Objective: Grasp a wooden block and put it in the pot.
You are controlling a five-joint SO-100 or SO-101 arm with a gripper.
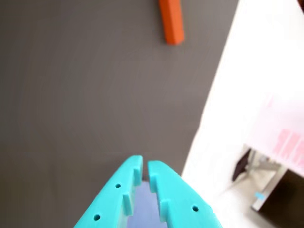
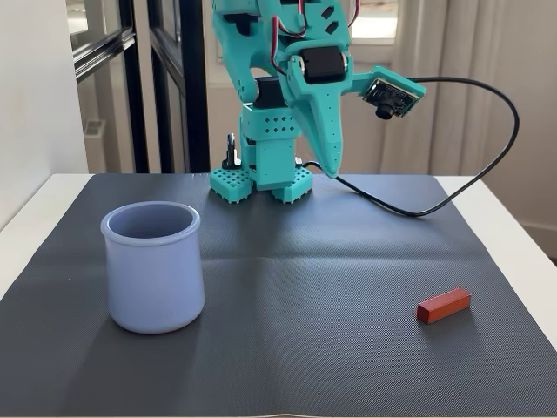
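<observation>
I'm at the reach step: my gripper (image 2: 331, 167), jaws nearly together and empty, hangs well above and far from the wooden block (image 2: 443, 305) lying on the mat (image 2: 348, 261), so next I must open and descend onto it, the pot (image 2: 153, 266) waiting opposite.

Dark grey woven mat (image 2: 287, 287) spread over white surface (image 2: 513, 235). Black cable (image 2: 487, 165) looped above mat's far right. Dark-framed glass door (image 2: 130, 78) seen behind.

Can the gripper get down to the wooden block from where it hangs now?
Probably yes. The wooden block lies alone on the mat, well apart from the pot; the gripper, jaws nearly closed, must open first.
</observation>
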